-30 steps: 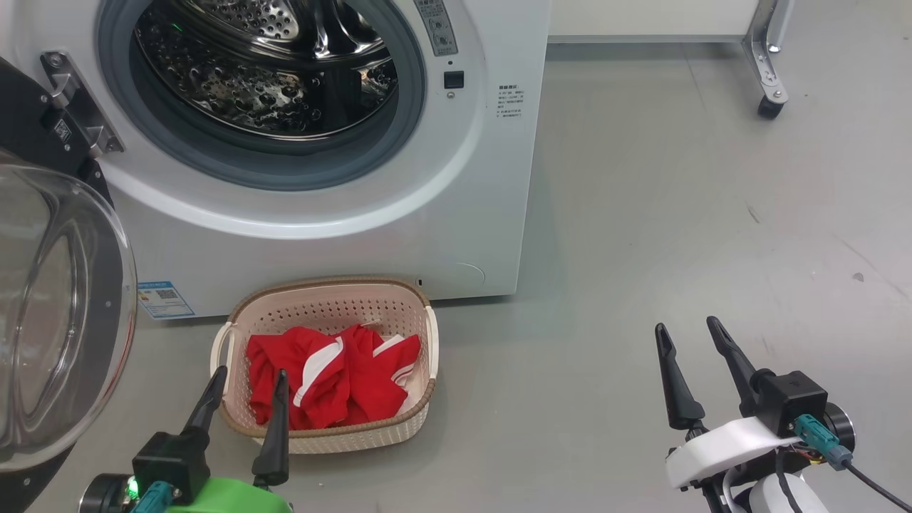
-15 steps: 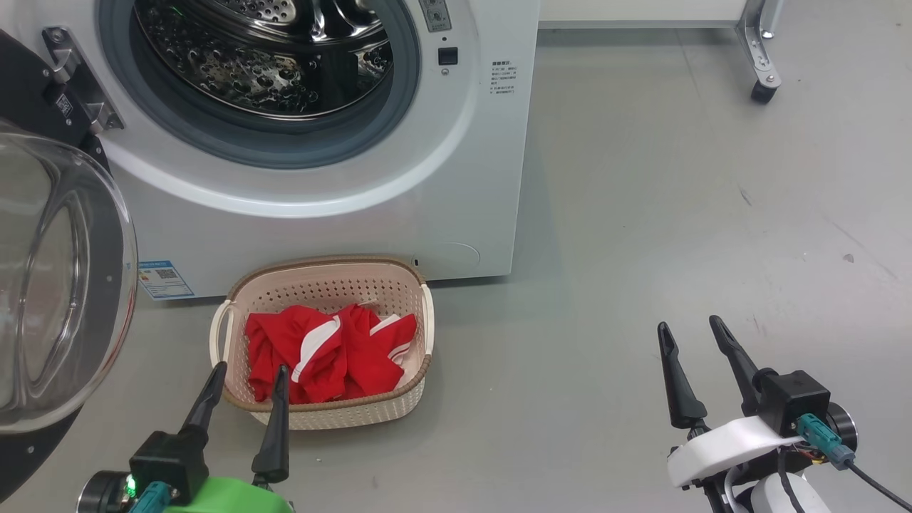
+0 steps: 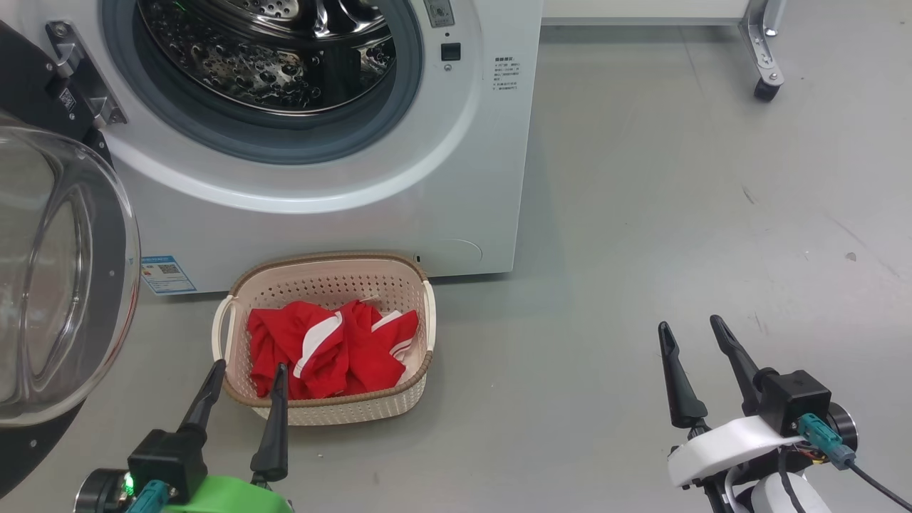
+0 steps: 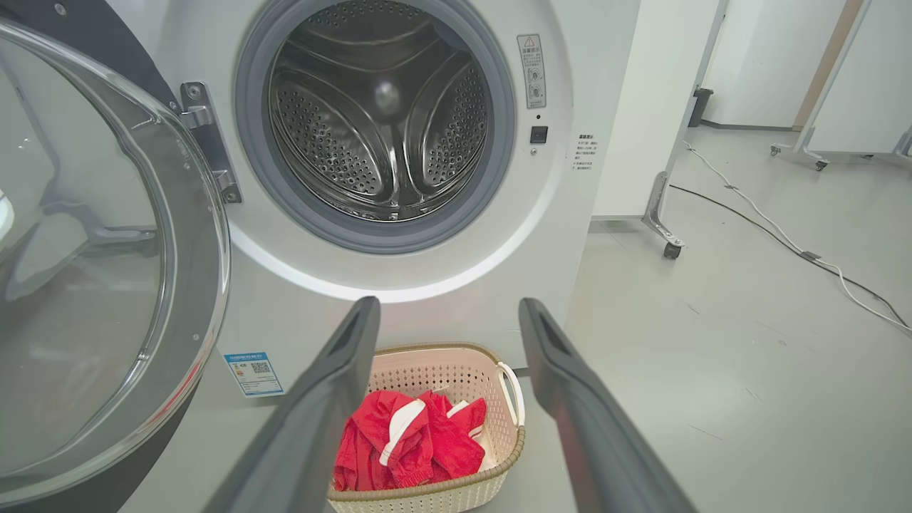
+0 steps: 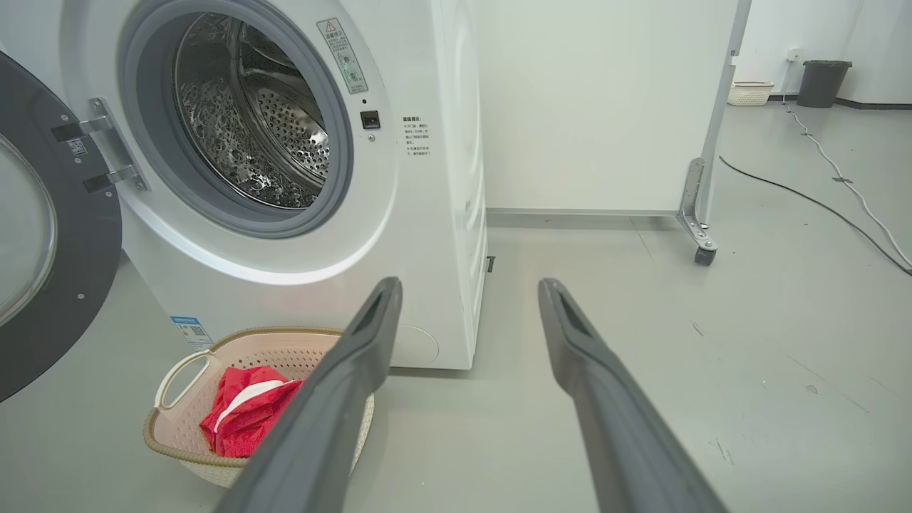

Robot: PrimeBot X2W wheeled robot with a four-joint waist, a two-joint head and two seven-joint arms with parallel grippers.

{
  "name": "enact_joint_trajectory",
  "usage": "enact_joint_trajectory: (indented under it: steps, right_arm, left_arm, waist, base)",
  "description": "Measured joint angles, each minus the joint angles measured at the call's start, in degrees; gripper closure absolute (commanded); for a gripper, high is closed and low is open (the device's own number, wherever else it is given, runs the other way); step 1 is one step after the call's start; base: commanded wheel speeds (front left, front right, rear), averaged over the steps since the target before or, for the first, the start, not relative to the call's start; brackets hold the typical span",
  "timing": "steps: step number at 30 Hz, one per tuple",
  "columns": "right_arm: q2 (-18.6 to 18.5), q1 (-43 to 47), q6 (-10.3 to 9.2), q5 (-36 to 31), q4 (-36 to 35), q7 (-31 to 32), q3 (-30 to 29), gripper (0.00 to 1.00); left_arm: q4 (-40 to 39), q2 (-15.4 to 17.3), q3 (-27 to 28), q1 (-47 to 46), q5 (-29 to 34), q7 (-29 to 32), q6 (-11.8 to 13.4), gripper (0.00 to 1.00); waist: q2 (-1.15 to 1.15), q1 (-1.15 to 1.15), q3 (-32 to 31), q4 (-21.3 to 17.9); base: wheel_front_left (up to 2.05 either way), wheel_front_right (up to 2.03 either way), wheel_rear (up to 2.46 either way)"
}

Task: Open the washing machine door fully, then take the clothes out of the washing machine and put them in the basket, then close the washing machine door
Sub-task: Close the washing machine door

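Note:
The white washing machine (image 3: 456, 206) stands with its steel drum (image 3: 271, 57) bare of fabric, also bare in the left wrist view (image 4: 377, 121). Its black-rimmed glass door (image 3: 57, 271) hangs swung wide at the left. On the floor before it, the cream basket (image 3: 324, 285) holds the red clothes (image 3: 328, 349) with white stripes. My left gripper (image 3: 246, 365) is open and empty, its fingertips over the basket's near left rim. My right gripper (image 3: 691, 326) is open and empty over bare floor, well right of the basket.
Grey floor (image 3: 677, 199) stretches to the right of the machine. A white panel on a castor leg (image 3: 766, 85) stands at the back right. A cable (image 4: 784, 242) lies across the floor farther right, and a dark bin (image 5: 823, 82) stands far off.
The whole head view has shifted: machine and basket sit a little lower-to-higher in the picture, so the camera moved. Both grippers stay open and keep their places.

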Motion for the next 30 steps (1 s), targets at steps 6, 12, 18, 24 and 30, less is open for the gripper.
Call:
enact_joint_trajectory:
  steps: [6, 12, 18, 24, 30]
  right_arm:
    - [0.02, 0.0, 0.01, -0.01, 0.0, 0.0, -0.13, 0.0]
    - [0.04, 0.0, 0.01, -0.07, 0.01, 0.0, -0.23, 0.0]
    - [0.18, 0.01, -0.05, -0.07, -0.18, 0.0, -1.37, 0.0]
    - [0.14, 0.02, -0.07, -0.08, -0.77, 0.0, -1.83, 0.0]
    - [-0.01, 0.06, -0.04, -0.11, -0.77, 0.0, -1.97, 0.0]
  left_arm:
    - [-0.09, 0.1, -0.01, 0.01, 0.08, 0.05, 0.01, 0.0]
    - [-0.1, 0.1, -0.04, 0.02, 0.08, 0.05, 0.03, 0.0]
    - [-0.11, 0.07, -1.05, 0.02, 0.19, 0.54, 0.03, 0.0]
    - [-0.11, 0.04, -1.02, -0.03, 0.33, 0.47, 0.03, 0.0]
    - [0.32, -0.05, -0.57, -0.03, 0.33, 0.4, 0.55, 0.0]
  waist:
    - [0.0, 0.0, -0.08, 0.15]
    - [0.0, 0.0, -0.24, 0.39]
    - [0.0, 0.0, -0.25, 1.26]
    - [0.0, 0.0, -0.06, 3.46]
    - [0.0, 0.0, -0.33, 6.65]
  base:
    - [0.0, 0.0, 0.0]
    - [0.0, 0.0, 0.0]
    - [0.0, 0.0, 0.0]
    - [0.0, 0.0, 0.0]
    - [0.0, 0.0, 0.0]
